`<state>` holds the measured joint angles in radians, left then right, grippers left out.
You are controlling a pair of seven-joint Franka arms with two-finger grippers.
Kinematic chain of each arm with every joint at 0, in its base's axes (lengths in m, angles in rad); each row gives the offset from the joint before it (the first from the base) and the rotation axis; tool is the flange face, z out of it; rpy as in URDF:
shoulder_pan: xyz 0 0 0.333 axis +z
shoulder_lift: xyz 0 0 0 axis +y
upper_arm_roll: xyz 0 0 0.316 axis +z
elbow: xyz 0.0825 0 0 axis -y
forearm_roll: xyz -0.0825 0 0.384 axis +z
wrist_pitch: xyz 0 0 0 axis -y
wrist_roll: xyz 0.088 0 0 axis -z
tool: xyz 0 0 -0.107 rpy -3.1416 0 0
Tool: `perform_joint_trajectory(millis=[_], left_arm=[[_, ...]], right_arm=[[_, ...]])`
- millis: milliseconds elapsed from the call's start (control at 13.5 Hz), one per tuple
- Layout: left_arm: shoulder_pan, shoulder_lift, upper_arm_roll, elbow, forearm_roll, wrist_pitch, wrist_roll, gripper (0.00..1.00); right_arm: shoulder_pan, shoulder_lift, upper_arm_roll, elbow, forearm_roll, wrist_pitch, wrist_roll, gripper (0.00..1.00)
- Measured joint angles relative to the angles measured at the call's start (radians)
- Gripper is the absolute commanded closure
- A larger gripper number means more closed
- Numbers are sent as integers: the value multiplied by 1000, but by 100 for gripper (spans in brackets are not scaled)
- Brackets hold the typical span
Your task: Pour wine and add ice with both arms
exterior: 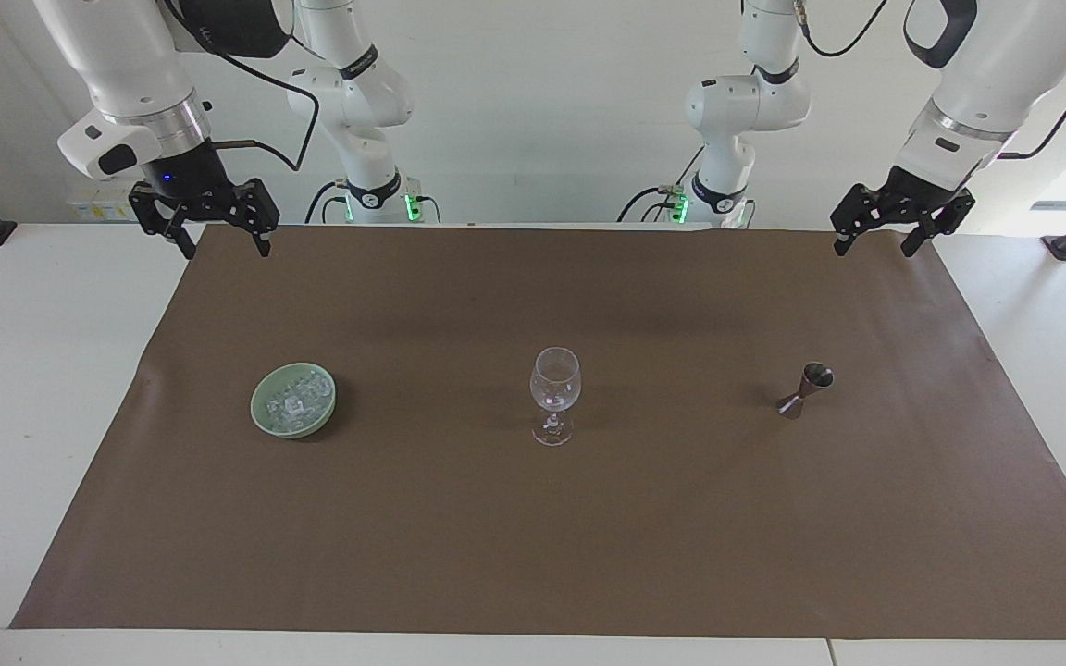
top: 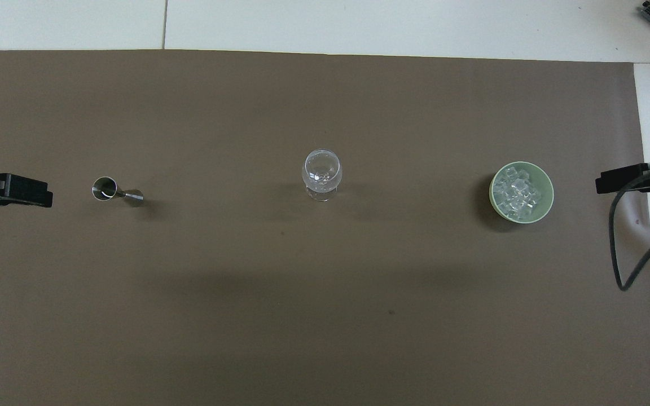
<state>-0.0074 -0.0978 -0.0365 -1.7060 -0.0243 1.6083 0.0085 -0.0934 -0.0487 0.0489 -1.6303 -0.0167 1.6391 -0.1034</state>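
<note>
Facing view, both pincers spread: left pincer (exterior: 882, 242), right pincer (exterior: 220, 242), glassy ice (exterior: 295, 399) cubes.

Matt brown paper sheet (exterior: 588, 536); clear glossy wine glass (exterior: 555, 388); shiny metal jigger (exterior: 806, 389); glassy ice (exterior: 296, 398) in smooth green bowl (exterior: 265, 418)

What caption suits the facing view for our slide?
Both open grippers, left and right, hover above a wine glass, bowl of ice and jigger.

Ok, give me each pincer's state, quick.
Left pincer: open, holding nothing.
Right pincer: open, holding nothing.
</note>
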Motion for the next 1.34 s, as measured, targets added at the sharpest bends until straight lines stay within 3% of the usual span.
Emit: perform_joint_trajectory(millis=[445,816,1336], left_arm=[[58,45,8,-29,-40,10,-96,0],[141,112,11,-45,-177,60,-339,0],[219,125,11,-148,-326,206,-750,0]], right_arm=[[0,0,0,0,0,0,0,0],[0,0,0,0,0,0,0,0],[0,0,0,0,0,0,0,0]])
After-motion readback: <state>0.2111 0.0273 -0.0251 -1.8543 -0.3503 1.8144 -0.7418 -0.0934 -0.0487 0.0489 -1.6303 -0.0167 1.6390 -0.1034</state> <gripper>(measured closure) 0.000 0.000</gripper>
